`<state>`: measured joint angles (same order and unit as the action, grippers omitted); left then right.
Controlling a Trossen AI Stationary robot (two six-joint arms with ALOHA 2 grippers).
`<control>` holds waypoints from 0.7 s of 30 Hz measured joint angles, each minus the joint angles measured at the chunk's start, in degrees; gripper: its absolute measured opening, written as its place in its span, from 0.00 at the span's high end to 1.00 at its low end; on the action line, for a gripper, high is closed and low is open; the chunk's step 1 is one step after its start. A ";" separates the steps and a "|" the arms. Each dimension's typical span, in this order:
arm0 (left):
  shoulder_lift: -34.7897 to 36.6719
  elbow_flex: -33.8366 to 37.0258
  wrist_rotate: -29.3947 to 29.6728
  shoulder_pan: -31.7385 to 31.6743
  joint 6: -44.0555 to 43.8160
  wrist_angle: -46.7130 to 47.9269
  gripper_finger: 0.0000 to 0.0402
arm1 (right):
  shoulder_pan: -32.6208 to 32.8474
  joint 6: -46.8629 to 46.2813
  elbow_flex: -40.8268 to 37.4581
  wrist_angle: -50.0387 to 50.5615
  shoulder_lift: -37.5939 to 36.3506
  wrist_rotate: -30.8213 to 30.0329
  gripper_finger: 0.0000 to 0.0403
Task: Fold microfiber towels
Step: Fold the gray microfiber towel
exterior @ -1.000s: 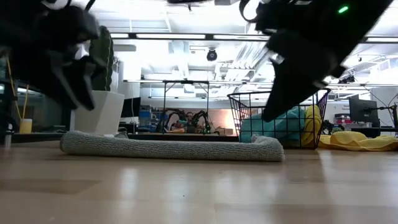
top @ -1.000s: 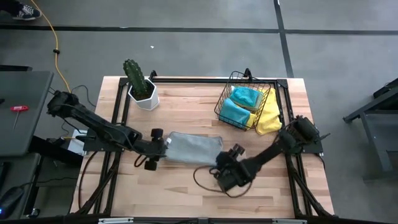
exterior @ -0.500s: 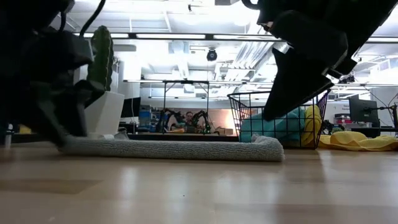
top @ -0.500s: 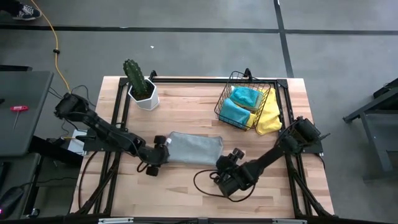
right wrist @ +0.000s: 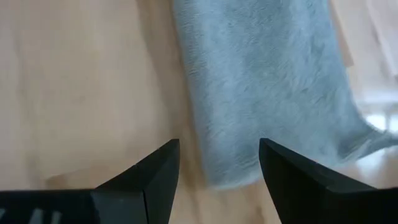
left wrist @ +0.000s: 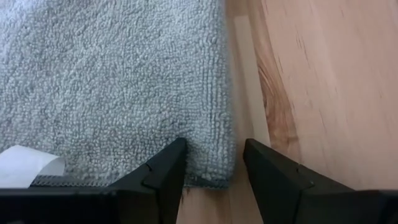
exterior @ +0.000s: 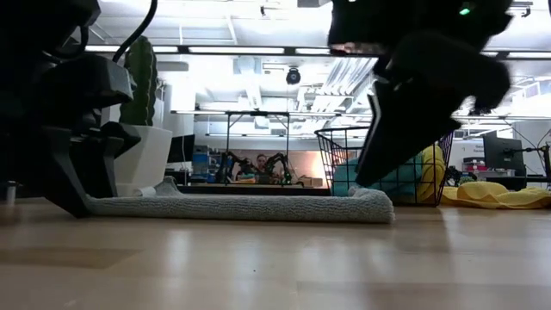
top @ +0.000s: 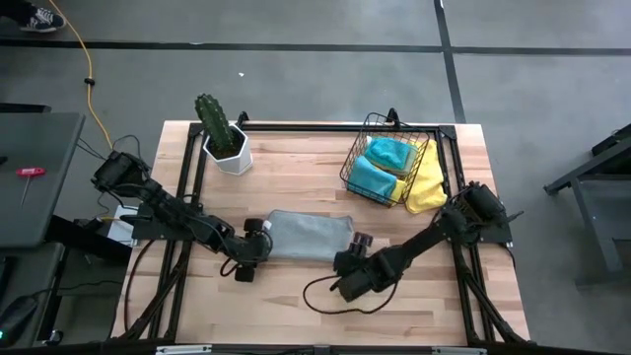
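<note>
A grey towel (top: 308, 237), folded into a long strip, lies flat on the wooden table (top: 296, 306). My left gripper (top: 258, 245) is open and down at table height at the strip's near-left corner (left wrist: 214, 165). One finger (left wrist: 166, 167) stands over the cloth and the other (left wrist: 268, 169) over bare wood. My right gripper (top: 348, 258) is open and hovers just above the strip's near-right corner (right wrist: 224, 174), its fingers on either side of that corner. Teal towels (top: 380, 168) sit in the black wire basket (top: 363, 138). A yellow towel (top: 427, 187) hangs out over the basket's right side. My left gripper has one fingertip (left wrist: 177, 149) at the grey towel's near-left corner, coming slanting down from the table's left. I cannot tell whether it touches the cloth. The towel lies flat and undisturbed on the table.
A potted cactus (top: 222, 133) stands at the far left of the table. The basket stands at the far right. A dark cable (top: 325, 291) loops over the wood near the right arm. Bare wood runs along the near edge.
My left gripper has come down to table height at the towel's left end, staying open. My right gripper has rolled about its wrist and shifted slightly toward the towel's right end, still open. The towel has kept still.
</note>
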<state>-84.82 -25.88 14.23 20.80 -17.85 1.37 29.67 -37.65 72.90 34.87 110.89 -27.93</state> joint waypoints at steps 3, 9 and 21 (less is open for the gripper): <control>0.00 0.11 0.08 -0.01 0.00 -0.61 0.61 | -1.93 3.82 0.00 -0.14 0.00 0.12 0.47; -0.10 0.17 1.75 0.08 -0.13 -1.42 0.61 | -4.18 9.94 0.00 -0.28 0.09 8.84 0.47; -0.17 0.21 2.55 0.69 -0.13 -1.66 0.61 | -4.58 13.01 0.26 -0.56 5.05 13.02 0.47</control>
<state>-84.99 -25.67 16.78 21.50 -17.98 -0.30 25.09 -24.64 73.17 34.31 115.95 -14.91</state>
